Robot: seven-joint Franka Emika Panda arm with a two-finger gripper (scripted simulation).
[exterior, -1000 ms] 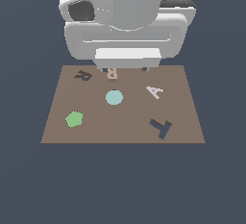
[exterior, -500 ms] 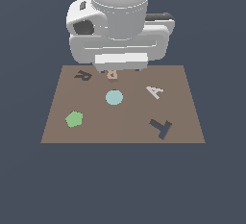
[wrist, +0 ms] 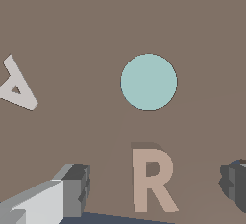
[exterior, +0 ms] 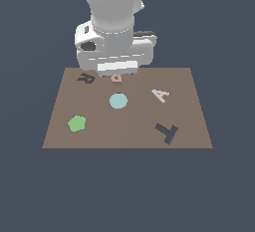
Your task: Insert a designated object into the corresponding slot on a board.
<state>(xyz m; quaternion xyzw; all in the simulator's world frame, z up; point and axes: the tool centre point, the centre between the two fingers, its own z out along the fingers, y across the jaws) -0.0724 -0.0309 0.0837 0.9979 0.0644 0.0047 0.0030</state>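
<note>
The designated object, a tan R-shaped block [wrist: 153, 180], lies flat on the brown board [exterior: 134, 126] near its far edge. In the exterior view the block [exterior: 116, 78] shows only partly under the arm's white hand. My gripper [wrist: 153, 189] is open and straddles the block. One finger [wrist: 72, 192] and the other finger [wrist: 235, 182] stand well apart from the block on either side, touching nothing. The slot, a dark R-shaped recess [exterior: 86, 78], is just to the exterior view's left of the block. Only a sliver of it is in the wrist view, at the right edge.
A teal circle [exterior: 118, 100] sits mid-board in front of the block. A green pentagon [exterior: 76, 123] lies at the exterior view's left. A whitish A [exterior: 160, 95] and a slate-blue T [exterior: 166, 132] lie at its right.
The hand has come down toward the board's far edge and now sits low over the tan block. The block and the other pieces have not moved.
</note>
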